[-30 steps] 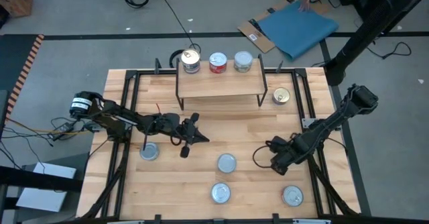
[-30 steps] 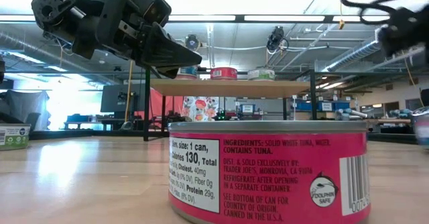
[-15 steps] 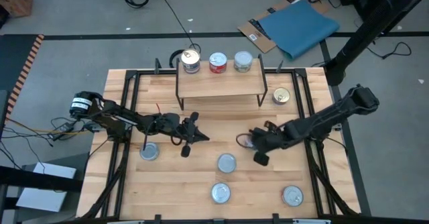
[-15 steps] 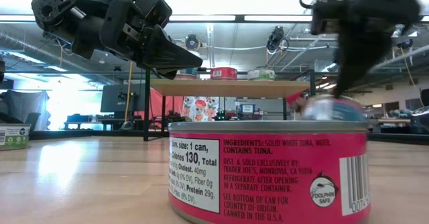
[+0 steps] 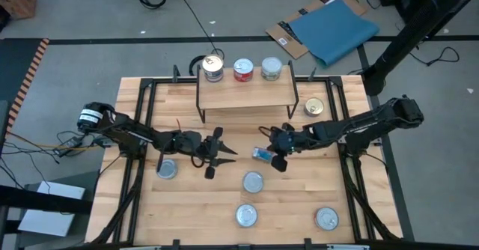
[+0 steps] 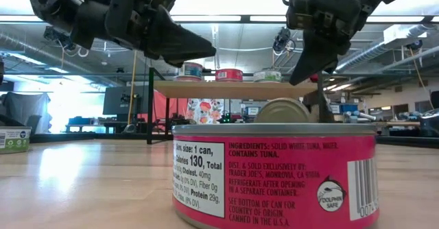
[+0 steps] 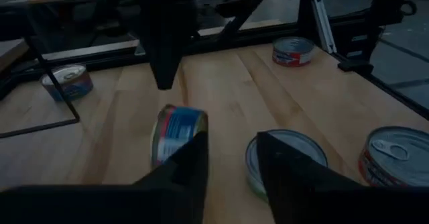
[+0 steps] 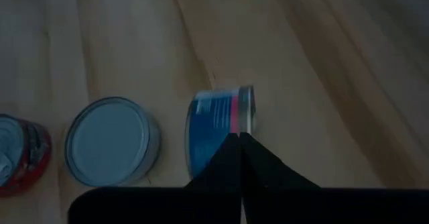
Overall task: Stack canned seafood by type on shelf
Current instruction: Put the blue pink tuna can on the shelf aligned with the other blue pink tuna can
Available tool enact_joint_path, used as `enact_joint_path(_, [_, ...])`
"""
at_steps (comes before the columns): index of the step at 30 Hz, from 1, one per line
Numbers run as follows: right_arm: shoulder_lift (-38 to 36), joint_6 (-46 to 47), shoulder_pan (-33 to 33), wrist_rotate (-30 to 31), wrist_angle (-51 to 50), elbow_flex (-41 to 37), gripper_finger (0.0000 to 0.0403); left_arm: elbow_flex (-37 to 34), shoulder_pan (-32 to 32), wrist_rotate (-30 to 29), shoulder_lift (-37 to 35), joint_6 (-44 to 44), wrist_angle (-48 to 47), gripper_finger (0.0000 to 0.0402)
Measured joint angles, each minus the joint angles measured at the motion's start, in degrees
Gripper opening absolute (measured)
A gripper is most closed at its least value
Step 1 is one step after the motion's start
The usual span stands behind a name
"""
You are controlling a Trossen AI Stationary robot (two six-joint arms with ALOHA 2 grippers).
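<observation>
1. The left gripper [image 5: 228, 155] hovers over the middle of the table. Its fingers were pressed together a second ago and now stand partly apart with nothing between them, aimed at the tipped tin. This reads as readiness to receive it.
2. The tipped tin [image 5: 262, 154] has a blue label and is held on its side above the table between the two grippers, in front of the shelf [image 5: 243, 93]. It was not there a second ago. In the left wrist view it sits just ahead of that gripper's parted fingers [image 7: 194, 163]. Its label text is too small to read.
3. The right gripper [image 5: 273, 154] has swept in from the table's right side to the centre. Its fingers are fully closed, tip to tip, and pinch the tin by its rim. It appears to have carried the tin here, and that tin is not yet stacked.
4. Three shelf tins [image 5: 243, 69] stand unchanged. Five flat tins remain on the table.
5. The pink tin [image 6: 274, 174] nearest the low camera reads "SOLID WHITE TUNA, WATER", "TRADER JOE'S, MONROVIA, CA", "DOLPHIN SAFE" and "Calories 130".
</observation>
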Motion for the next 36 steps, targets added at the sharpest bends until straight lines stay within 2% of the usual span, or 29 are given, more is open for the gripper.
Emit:
enact_joint_path(4, [0.0, 3.22, 0.48, -1.19, 0.01, 0.0, 0.0021, 1.06, -0.52, -2.32, 0.0, -0.31, -0.89, 0.0174])
enact_joint_path(12, [0.0, 4.26, 4.99, 3.98, 0.0, 0.0, 0.0135, 1.91, -0.51, -5.02, 0.71, -1.8, -1.24, 0.0227])
enact_joint_path(19, [0.0, 6.04, 5.79, 5.03, -0.08, 0.0, 0.0211, 9.48, -0.24, -5.8, 5.7, 1.38, -11.38, 0.0257])
enact_joint_path(24, [0.0, 6.1, 5.79, 5.02, -0.16, 0.0, 0.0233, 14.46, 1.67, -6.15, 7.26, 2.98, -18.57, 0.0271])
enact_joint_path(27, [0.0, 5.31, 5.79, 5.0, -0.23, 0.0, 0.0236, 17.33, 3.23, -3.38, 7.98, 3.21, -24.17, 0.0276])
enact_joint_path(36, [-0.02, 4.52, 5.88, 4.98, -0.28, 0.0, 0.0235, 22.28, 5.93, 1.36, 13.68, 4.77, -28.12, 0.0277])
